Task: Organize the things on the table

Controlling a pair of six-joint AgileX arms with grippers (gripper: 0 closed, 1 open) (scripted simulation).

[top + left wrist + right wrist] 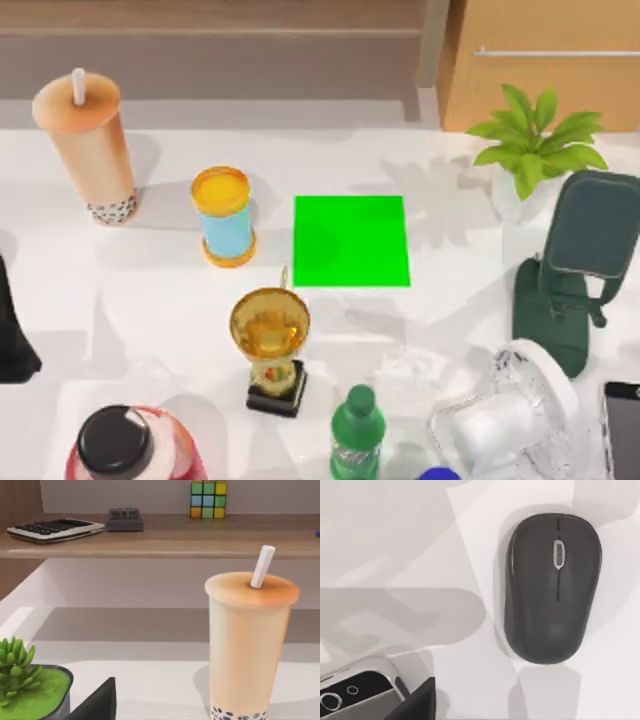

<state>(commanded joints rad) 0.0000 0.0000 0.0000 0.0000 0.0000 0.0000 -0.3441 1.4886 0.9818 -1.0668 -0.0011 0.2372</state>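
Near edge first: the phone (624, 430) lies at the table's (150, 300) right near corner, and the right wrist view looks down on the mouse (552, 587) lying flat. The green mat (350, 241) sits mid-table; the cup (88, 150) stands upright at the far left corner. Whether either gripper's fingers are released or clenched, I cannot tell; my worry is the tall cup tipping if nudged high.

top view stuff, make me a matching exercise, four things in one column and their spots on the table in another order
Things:
1. bubble-tea cup
2. green mat
3. gold trophy
4. smartphone

Places:
A. middle of the table
B. far left corner
C. right edge, near side
D. just nearer than the mat's left corner

Pairs: 1-B, 2-A, 3-D, 4-C
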